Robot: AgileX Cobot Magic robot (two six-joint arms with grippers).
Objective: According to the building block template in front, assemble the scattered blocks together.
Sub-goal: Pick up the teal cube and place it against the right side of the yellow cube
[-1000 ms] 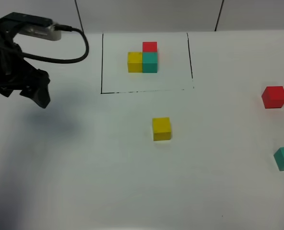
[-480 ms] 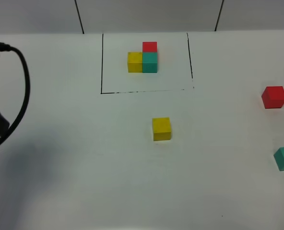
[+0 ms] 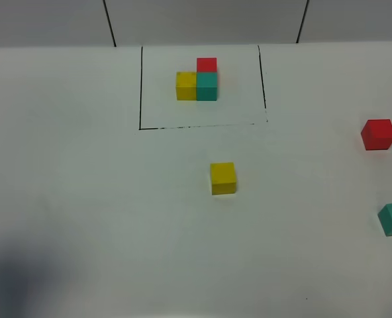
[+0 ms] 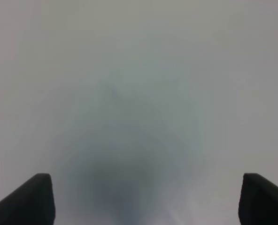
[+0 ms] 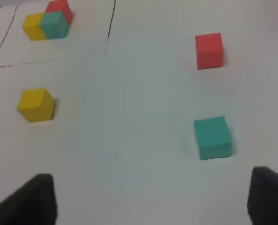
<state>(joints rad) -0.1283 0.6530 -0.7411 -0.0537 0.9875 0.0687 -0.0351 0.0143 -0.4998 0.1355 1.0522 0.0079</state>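
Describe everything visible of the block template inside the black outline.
The building block template is three small matte cubes in a flat L: a yellow cube against a teal cube, a red cube touching the teal one's far side. They sit level on the white table near its far edge, inside a thin black outline whose near line looks broken. Nothing else touches them.

White matte desk (image 3: pixel 116 218) fills most of the high view. A soft grey shadow (image 3: pixel 17 278) lies on it at the near left corner. Beyond the far edge stand pale wall panels (image 3: pixel 202 20), split by two dark vertical seams (image 3: pixel 110 23).
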